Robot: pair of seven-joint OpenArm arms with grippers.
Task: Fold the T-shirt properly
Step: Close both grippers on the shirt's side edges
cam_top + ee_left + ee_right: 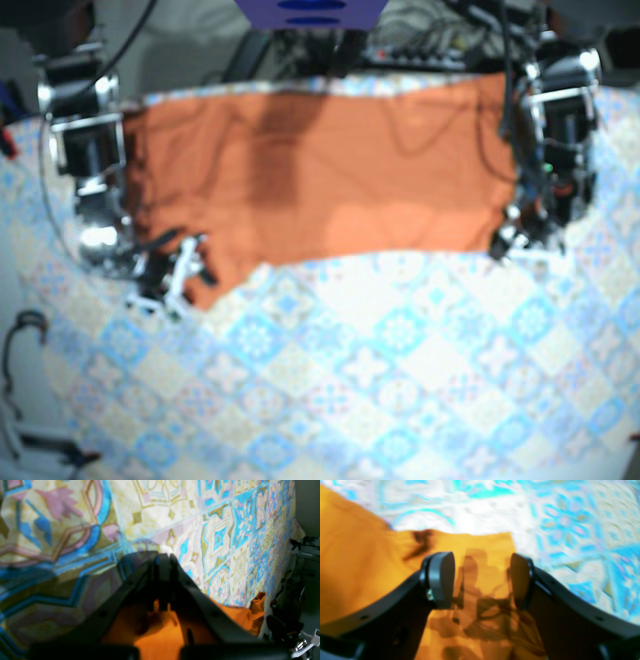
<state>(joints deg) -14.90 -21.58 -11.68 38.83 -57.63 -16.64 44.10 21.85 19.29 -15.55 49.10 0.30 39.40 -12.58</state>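
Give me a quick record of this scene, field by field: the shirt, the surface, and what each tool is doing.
garment: orange T-shirt, spread out across the top of the base view
surface: tablecloth patterned in blue and yellow
left tool: shut, at the shirt's lower corner on the base view's right; unclear whether it pinches fabric
right tool: open, above the shirt's edge, at its lower corner on the base view's left

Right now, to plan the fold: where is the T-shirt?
Base view: the T-shirt spans the tablecloth's far edge, between the right gripper and the left gripper.
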